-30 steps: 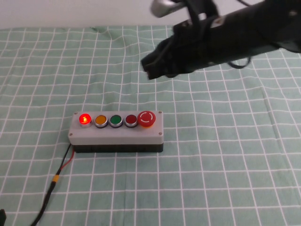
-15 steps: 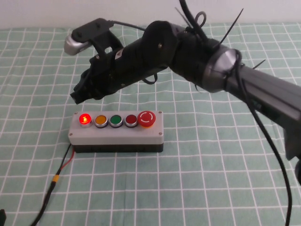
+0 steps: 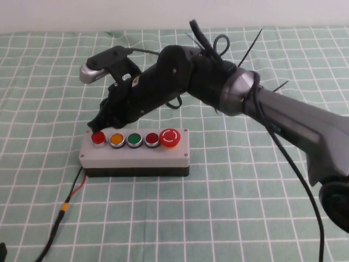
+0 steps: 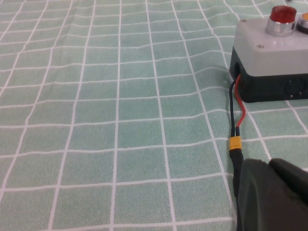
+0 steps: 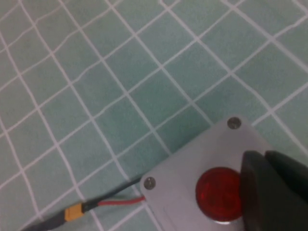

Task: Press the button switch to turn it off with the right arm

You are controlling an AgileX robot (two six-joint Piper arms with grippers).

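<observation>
Where the high view looks down on the green checked tabletop (image 3: pixel 262 218), the right arm (image 3: pixel 218 87) reaches across from the right and its right gripper (image 3: pixel 98 126) comes down at the far edge of the button switch (image 3: pixel 98 138), which sits unlit at the left end of the grey box (image 3: pixel 134 154); whether the gripper is spread or closed cannot be told. 3 more small buttons, yellow (image 3: pixel 116 140), green (image 3: pixel 134 140) and dark red (image 3: pixel 152 139), lead to the mushroom button (image 3: pixel 170 137). In the left wrist view, the left gripper (image 4: pixel 274 197) hangs low over the cloth near the box's red-and-black cable (image 4: pixel 236 120), its state unreadable. In the right wrist view, a dark gripper tip overlaps the switch's (image 5: pixel 219 193) edge.
</observation>
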